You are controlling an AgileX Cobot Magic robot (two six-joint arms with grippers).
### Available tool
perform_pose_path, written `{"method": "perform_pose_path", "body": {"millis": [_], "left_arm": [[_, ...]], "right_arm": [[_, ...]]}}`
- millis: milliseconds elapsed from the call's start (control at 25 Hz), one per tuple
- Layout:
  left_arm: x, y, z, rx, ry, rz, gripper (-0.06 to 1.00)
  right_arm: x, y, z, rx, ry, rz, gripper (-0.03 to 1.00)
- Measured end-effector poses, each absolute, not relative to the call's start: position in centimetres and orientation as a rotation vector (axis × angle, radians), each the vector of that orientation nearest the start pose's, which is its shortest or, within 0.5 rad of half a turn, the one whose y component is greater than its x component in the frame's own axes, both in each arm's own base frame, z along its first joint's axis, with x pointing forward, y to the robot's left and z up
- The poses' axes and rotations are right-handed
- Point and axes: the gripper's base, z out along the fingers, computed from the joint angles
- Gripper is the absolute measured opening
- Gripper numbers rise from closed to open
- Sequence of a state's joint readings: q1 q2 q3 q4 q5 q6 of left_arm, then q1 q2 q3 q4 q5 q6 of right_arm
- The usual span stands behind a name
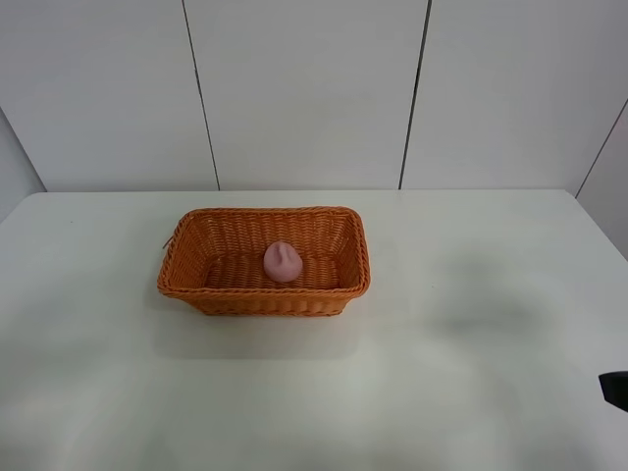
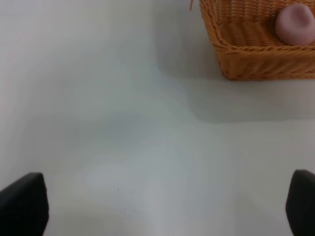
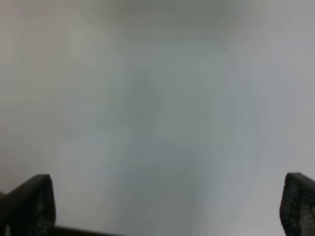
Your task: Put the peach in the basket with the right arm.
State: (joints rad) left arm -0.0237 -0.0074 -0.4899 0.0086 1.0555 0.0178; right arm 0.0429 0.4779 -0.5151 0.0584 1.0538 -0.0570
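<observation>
The pale pink peach (image 1: 282,262) lies inside the orange-brown wicker basket (image 1: 263,289), near the middle of its floor. In the left wrist view the peach (image 2: 295,23) and a corner of the basket (image 2: 231,54) show beyond my left gripper (image 2: 162,206), which is open over bare table with its fingertips (image 2: 24,204) wide apart. My right gripper (image 3: 165,206) is open too, its dark fingertips (image 3: 34,204) far apart over blank white table, holding nothing. Only a black sliver of the right arm (image 1: 615,389) shows at the exterior view's right edge.
The white table (image 1: 471,334) spreads around the basket, with a white panelled wall (image 1: 304,88) behind it. A faint shadow lies on the table right of the basket.
</observation>
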Motion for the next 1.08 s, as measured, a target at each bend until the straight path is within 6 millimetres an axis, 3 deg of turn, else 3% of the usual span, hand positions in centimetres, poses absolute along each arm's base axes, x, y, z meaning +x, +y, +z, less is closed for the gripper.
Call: {"method": "perform_pose_path", "body": {"millis": [360, 1080], "left_arm": [[-0.5, 0.1, 27.5, 0.042, 2.041, 0.007, 0.99], [-0.5, 0.1, 27.5, 0.042, 2.041, 0.007, 0.99]], "right_arm": [[0.0, 0.5, 27.8, -0.102, 2.039, 0.062, 0.70], [-0.3, 0.4, 27.8, -0.102, 2.015, 0.062, 0.70]]}}
